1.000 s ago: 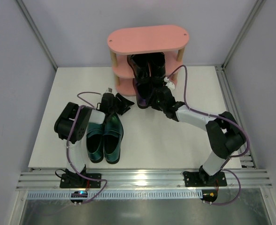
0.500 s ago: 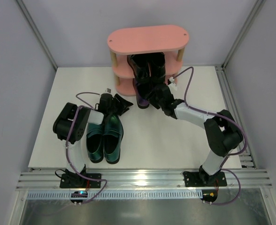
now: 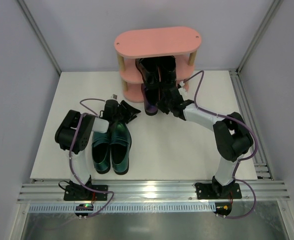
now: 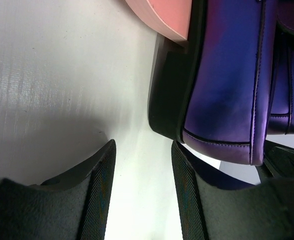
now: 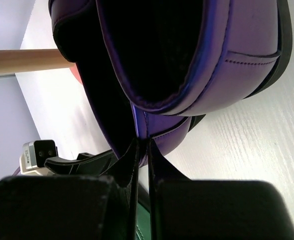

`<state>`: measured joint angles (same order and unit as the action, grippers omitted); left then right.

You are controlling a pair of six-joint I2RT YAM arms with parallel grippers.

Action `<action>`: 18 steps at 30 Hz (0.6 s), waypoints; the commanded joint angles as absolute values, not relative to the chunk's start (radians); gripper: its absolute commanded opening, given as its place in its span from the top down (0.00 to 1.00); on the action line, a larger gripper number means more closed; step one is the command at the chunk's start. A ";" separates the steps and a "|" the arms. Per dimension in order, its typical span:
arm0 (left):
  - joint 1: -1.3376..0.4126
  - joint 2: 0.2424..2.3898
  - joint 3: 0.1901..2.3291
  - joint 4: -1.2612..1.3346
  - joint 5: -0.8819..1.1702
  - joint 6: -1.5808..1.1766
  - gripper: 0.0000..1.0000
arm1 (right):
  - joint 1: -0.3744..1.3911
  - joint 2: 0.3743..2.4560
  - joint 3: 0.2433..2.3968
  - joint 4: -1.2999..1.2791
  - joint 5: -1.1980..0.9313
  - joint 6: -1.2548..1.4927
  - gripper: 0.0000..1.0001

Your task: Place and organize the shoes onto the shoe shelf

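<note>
A: Teal pr (image 3: pixel 111 149)?
B: On table (image 3: pixel 187 150), near side. L gripper (image 4: pixel 143 150) released, empty, beside purple shoe (image 5: pixel 227 60) heel.
A: R gripper (image 5: pixel 143 145)?
B: Clenched on purple shoe's heel rim, at shelf (image 3: pixel 157 41) front. Black pr (image 3: pixel 157 70) under top board.

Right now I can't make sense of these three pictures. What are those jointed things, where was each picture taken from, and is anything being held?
Those are two robot arms, the left arm and the right arm, bolted at the near edge of the table, each ending in a two-finger gripper. The wide picture comes from a camera fixed above and behind them; the close-ups come from cameras on their wrists. On the table stand a pink shelf and green shoes; black shoes sit on the shelf's middle board. The right gripper is shut, seemingly pinching the back rim of a purple shoe that pokes out from the lowest board. The left gripper hangs open nearby, holding nothing.
</note>
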<state>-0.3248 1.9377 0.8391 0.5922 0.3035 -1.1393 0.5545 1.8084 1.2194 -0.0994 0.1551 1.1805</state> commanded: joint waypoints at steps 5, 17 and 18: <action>-0.313 1.936 0.868 0.601 0.382 -1.147 0.56 | 0.535 1.707 1.169 0.066 0.120 1.229 0.96; -0.328 1.927 0.936 0.614 0.452 -1.177 1.00 | 0.505 1.729 1.184 0.290 0.029 1.362 0.96; -0.333 1.939 0.942 0.615 0.463 -1.181 1.00 | 0.505 1.732 1.193 0.291 0.034 1.364 0.96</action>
